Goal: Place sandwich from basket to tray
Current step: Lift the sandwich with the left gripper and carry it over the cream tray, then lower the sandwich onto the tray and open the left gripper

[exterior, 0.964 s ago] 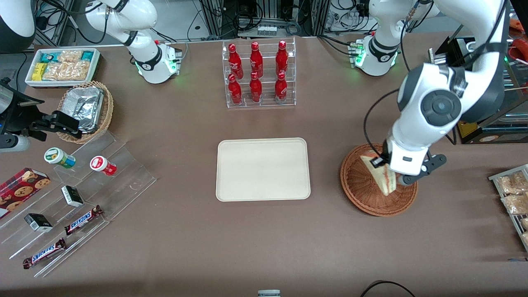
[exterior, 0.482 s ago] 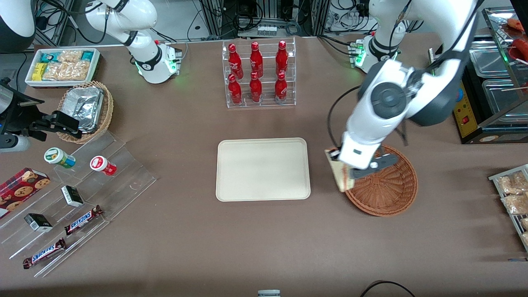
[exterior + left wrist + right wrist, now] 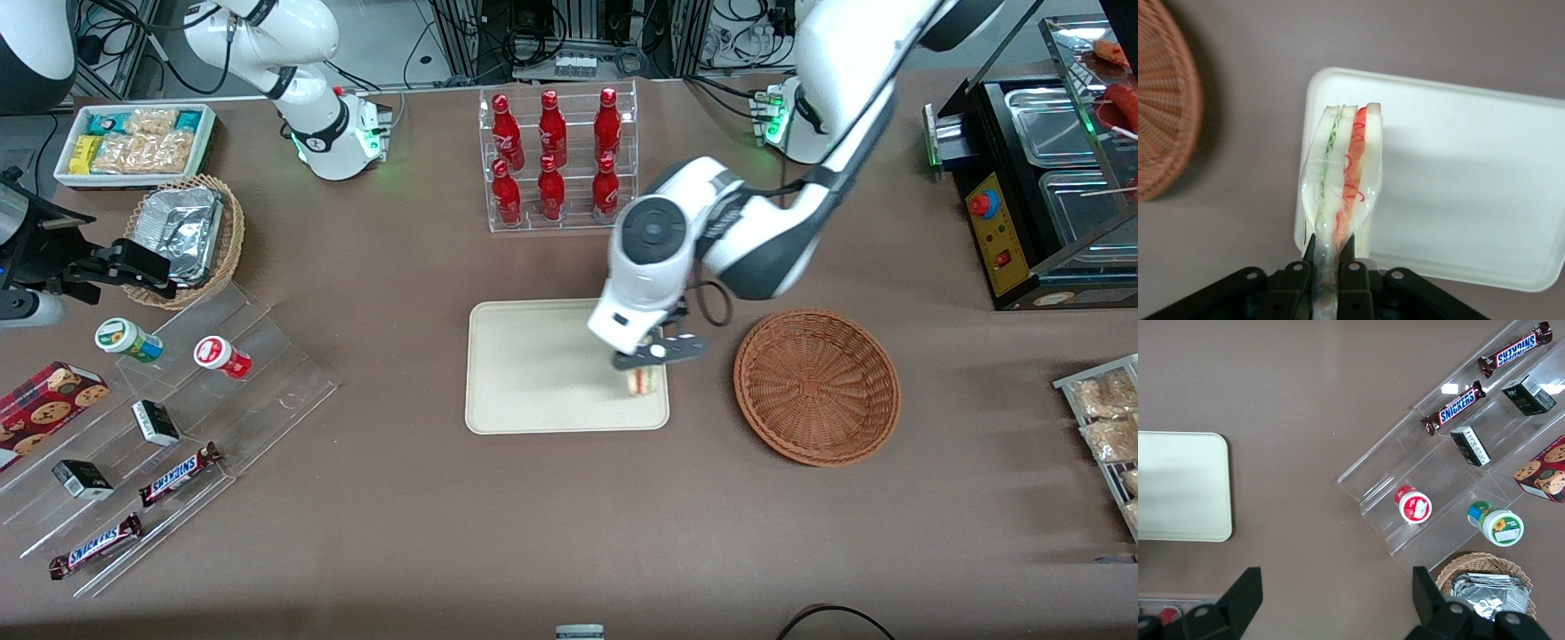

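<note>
Squarely between pincer (image 3: 1333, 261) fingers: sandwich (image 3: 1341, 175)

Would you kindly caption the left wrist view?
End effector holding sandwich above tray edge, basket alongside.

Woven wicker basket (image 3: 816, 388); matt tray (image 3: 533, 373)

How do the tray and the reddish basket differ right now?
The tray is flat, cream and rectangular; the basket is round, reddish-brown woven wicker. The gripper holds the sandwich above the tray's edge nearest the basket; nothing hangs over the basket. Both sit on the table and hold nothing.
</note>
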Tool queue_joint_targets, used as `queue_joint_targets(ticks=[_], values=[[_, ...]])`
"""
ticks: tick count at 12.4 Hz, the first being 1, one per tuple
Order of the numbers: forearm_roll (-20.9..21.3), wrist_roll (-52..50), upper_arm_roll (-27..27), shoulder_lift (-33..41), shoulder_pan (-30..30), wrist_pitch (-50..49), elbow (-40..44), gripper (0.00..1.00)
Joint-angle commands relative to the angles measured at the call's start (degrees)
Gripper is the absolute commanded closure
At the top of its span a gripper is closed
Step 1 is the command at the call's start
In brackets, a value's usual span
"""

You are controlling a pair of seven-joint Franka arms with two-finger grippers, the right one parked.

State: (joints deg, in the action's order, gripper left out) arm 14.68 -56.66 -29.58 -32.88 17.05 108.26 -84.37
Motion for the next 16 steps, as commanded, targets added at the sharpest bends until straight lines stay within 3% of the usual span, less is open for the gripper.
queue_joint_targets(ticks=[1,8,16], values=[[1.58,-0.91,0.23,-3.15,2.28,2.64,2.01,1.00],[7.64,-4.50,0.40,-6.76,5.36,13.72,-4.22,1.00],[10.19,-9.08,0.40,-8.87,5.45,14.61,-4.05,1.00]])
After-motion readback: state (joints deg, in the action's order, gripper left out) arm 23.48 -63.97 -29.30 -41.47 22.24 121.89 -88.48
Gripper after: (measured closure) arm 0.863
